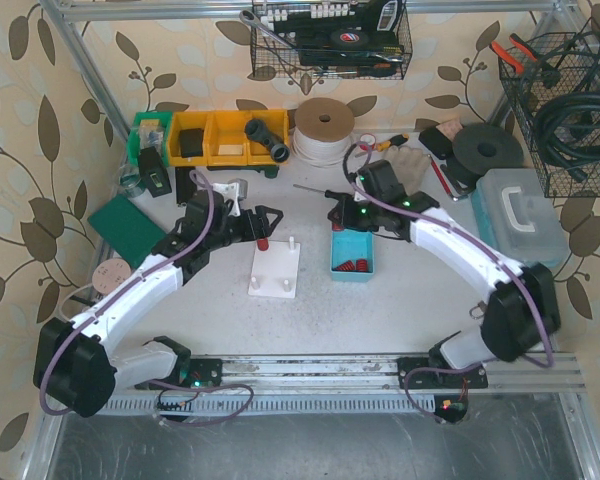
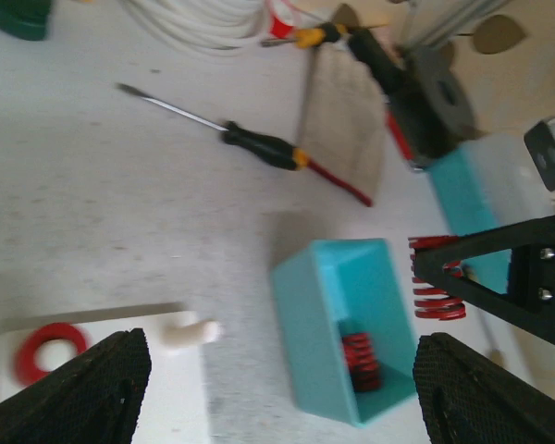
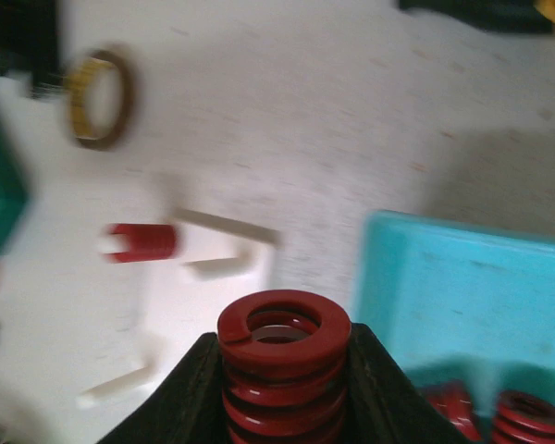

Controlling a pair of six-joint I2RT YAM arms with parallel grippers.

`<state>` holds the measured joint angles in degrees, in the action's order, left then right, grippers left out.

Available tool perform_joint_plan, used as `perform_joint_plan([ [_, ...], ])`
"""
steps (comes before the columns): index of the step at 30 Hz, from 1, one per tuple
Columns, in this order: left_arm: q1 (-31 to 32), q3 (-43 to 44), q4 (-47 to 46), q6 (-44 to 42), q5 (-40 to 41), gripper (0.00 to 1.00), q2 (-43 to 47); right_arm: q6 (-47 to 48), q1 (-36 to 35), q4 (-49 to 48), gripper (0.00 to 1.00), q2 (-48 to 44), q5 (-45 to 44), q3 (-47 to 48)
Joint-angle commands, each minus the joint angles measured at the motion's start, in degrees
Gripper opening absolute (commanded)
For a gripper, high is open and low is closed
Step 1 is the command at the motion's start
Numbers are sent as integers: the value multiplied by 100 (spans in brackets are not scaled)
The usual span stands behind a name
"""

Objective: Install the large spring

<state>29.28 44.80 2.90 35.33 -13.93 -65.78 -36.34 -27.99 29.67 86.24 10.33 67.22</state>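
bin (image 1: 355,243) right of peg board (image 1: 277,268)

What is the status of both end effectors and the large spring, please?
Right end effector shut on large spring, beside teal bin. Left end effector open, empty. Spring not yet on peg board; left end effector close to it.

Red large spring (image 3: 282,365); turquoise bin (image 1: 352,243); white peg board (image 1: 276,266); screwdriver (image 2: 264,148) with black handle, orange collar, silver shank; yellow tray (image 1: 225,157); beige wall (image 1: 40,200), brown leaf pattern.
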Motion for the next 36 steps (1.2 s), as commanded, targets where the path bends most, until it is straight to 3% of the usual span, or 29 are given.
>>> perform_joint_plan([
  [1, -20, 279, -616, 728, -1394, 81, -17, 141, 4, -1579, 0, -916, 1178, -636],
  [5, 43, 270, -1337, 1606, -2120, 81, -128, 718, -88, -3485, 0, -2086, 1235, -1731],
  [10, 263, 106, -2459, 2556, -2420, 81, -160, 1043, -63, -3506, 0, -2978, 246, -2103],
  [18, 671, 53, -4259, 3777, -2075, 82, -689, -1354, 50, -4203, 0, -3024, -650, -2324],
  [22, 854, 350, -4224, 3676, -1878, 82, -922, -2498, 70, -4569, 0, -3023, -1070, -2440],
  [25, 962, 579, -4041, 3460, -1841, 82, -1108, -3116, 134, -4682, 0, -2896, -954, -2367],
  [32, 1044, 756, -4607, 3724, -1780, 80, -1552, -4288, 394, -5051, 0, -2555, -210, -2457],
  [36, 1021, 995, -4379, 3546, -1999, 77, -1575, -3579, 706, -5063, 0, -2120, 1239, -2092],
])
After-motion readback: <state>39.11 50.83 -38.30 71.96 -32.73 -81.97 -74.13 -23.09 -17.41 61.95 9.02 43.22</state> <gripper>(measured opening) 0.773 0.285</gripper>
